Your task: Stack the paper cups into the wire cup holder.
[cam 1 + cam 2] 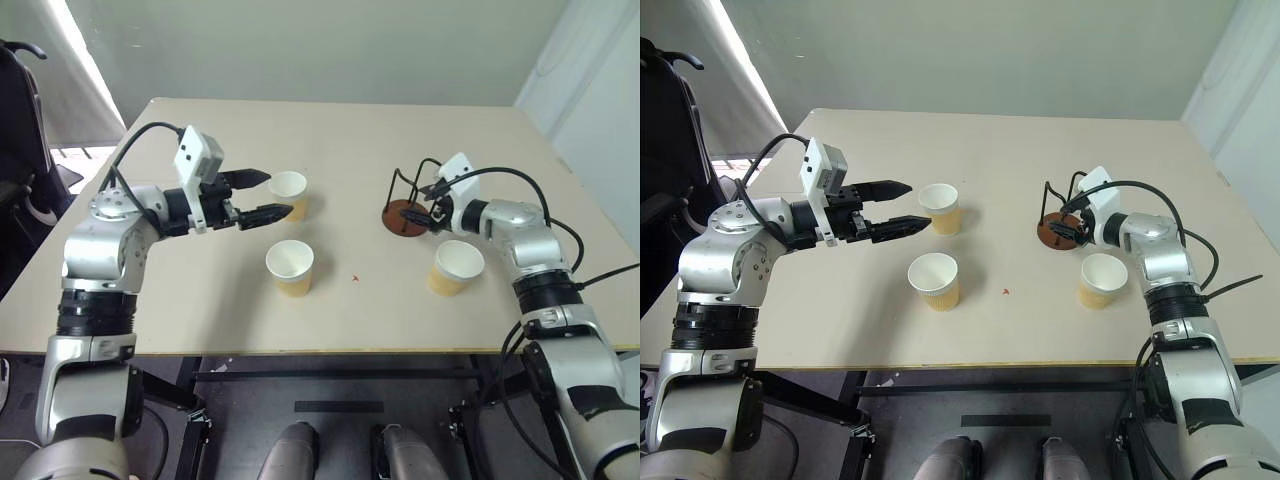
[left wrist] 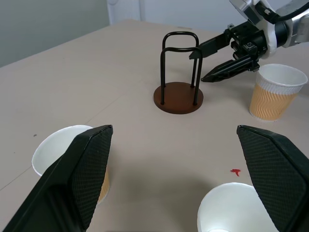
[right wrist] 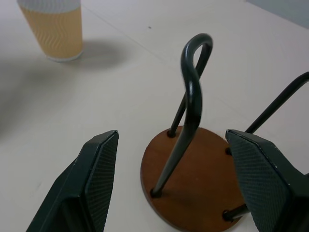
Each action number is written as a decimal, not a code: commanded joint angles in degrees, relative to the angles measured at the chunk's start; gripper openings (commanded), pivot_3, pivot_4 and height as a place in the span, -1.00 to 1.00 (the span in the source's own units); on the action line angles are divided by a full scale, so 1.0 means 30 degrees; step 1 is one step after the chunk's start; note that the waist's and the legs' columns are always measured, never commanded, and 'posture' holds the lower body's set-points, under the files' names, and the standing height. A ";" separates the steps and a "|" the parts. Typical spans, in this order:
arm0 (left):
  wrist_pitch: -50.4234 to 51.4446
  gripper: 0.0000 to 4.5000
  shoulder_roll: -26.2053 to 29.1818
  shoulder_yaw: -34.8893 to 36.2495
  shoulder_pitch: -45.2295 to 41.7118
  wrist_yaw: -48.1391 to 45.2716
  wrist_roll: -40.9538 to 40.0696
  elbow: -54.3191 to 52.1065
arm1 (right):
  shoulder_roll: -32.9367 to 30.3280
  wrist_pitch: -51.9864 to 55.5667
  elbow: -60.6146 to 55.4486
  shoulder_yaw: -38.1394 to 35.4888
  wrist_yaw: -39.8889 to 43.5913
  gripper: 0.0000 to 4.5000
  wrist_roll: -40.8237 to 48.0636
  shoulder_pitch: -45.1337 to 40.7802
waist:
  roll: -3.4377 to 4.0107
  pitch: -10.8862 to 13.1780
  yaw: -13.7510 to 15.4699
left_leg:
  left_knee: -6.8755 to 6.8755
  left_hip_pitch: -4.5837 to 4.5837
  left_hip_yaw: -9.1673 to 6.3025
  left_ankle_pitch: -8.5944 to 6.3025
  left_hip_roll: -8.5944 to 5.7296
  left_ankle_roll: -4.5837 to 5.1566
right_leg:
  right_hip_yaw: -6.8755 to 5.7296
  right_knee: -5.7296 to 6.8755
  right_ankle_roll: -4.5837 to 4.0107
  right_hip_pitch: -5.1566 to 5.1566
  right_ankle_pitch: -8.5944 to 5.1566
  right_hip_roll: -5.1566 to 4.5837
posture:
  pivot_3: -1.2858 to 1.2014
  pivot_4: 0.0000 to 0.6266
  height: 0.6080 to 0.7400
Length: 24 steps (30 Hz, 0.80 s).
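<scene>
Two paper cups (image 1: 290,268) sit near the front of the desk (image 1: 340,130), a third just past the left gripper (image 1: 262,195). That gripper is wide open and holds nothing. Over on the right, the right gripper (image 1: 431,203) is open too, empty, right at the wire cup holder (image 1: 408,200). Its loops stand straight up. No cup is inside yet.

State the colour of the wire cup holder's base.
Rusty reddish-brown base; clearest in the right wrist view.
</scene>
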 commanded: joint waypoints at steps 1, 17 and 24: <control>-0.0215 0.97 0.0214 0.0387 -0.0167 0.0029 -0.0137 -0.0532 | 0.0109 -0.0527 0.0027 -0.0199 -0.0535 0.51 -0.0178 -0.0826 | 0.0000 0.0000 -0.0001 | -0.0002 -0.0002 0.0001 0.0000 0.0000 -0.0001 | 0.0000 0.0000 0.0000 -0.0003 0.0000 0.0000 | 0.03 -0.52 1.00; 0.0032 0.98 0.0744 -0.0150 -0.0120 -0.1070 -0.0049 -0.0460 | -0.0283 0.0892 -0.1551 -0.0506 0.1322 -0.99 0.0924 -0.1203 | 0.0000 0.0000 -0.0001 | -0.0015 -0.0035 -0.0002 0.0005 0.0001 -0.0016 | -0.0006 -0.0001 -0.0017 -0.0037 -0.0008 0.0001 | 0.03 -0.52 1.00; 0.0266 0.98 0.2596 -0.0889 -0.0126 -0.3635 0.0085 -0.0227 | -0.0823 0.2958 -0.4851 -0.0361 0.3206 -0.99 0.2009 -0.0573 | 0.0000 0.0000 -0.0020 | -0.0033 -0.0045 -0.0012 0.0012 0.0003 -0.0036 | -0.0013 0.0000 -0.0047 -0.0053 -0.0025 0.0004 | 0.03 -0.52 1.00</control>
